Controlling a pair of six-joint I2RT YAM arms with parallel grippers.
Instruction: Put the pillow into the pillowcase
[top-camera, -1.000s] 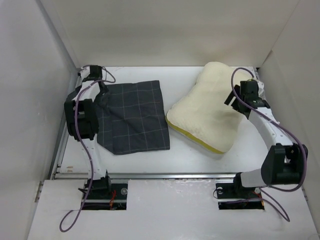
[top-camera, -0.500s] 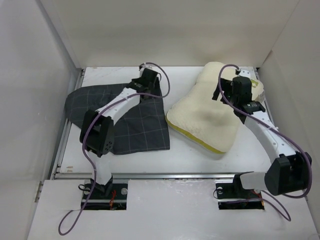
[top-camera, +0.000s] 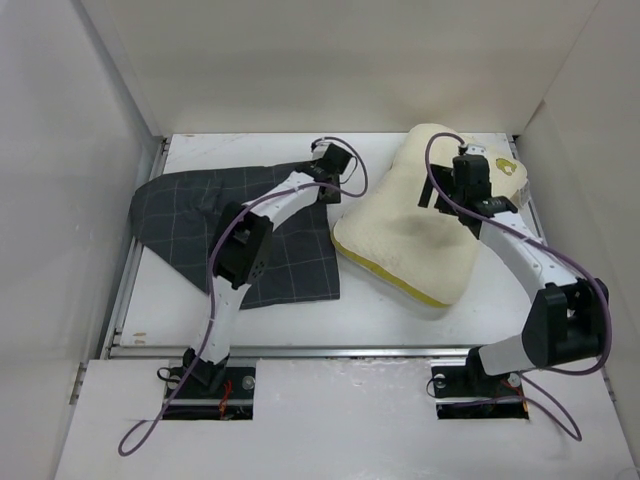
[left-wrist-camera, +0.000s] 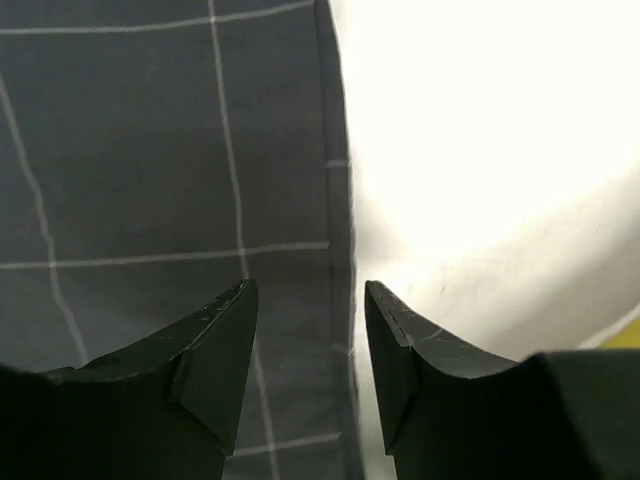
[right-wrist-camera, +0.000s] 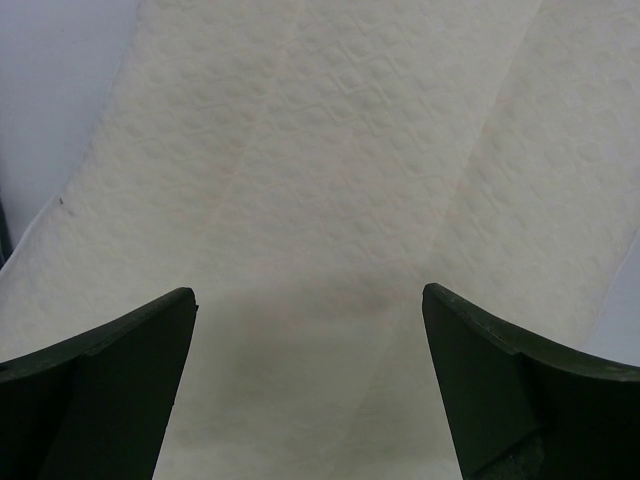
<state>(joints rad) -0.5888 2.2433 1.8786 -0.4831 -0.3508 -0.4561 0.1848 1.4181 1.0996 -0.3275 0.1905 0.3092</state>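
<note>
The dark grey grid-patterned pillowcase (top-camera: 185, 220) lies flat on the left of the table. The plump cream pillow (top-camera: 410, 235) lies to its right, with a yellow band along its near edge and a greenish mark at its far right corner. My left gripper (top-camera: 332, 180) hovers at the pillowcase's far right corner. In the left wrist view the left gripper (left-wrist-camera: 310, 300) has its jaws partly apart astride the hem of the pillowcase (left-wrist-camera: 150, 150), holding nothing. My right gripper (top-camera: 455, 195) hangs over the pillow's upper middle. In the right wrist view the right gripper (right-wrist-camera: 308, 300) is wide open above the pillow (right-wrist-camera: 330, 150).
White walls enclose the table (top-camera: 260, 320) on the left, back and right. A metal rail (top-camera: 300, 350) runs along the near edge. A narrow strip of bare table (left-wrist-camera: 480, 150) separates the pillowcase's hem from the pillow.
My left arm swung from the table's left edge across the pillowcase to its right hem, and its jaws narrowed. My right gripper moved left over the pillow and opened wide.
</note>
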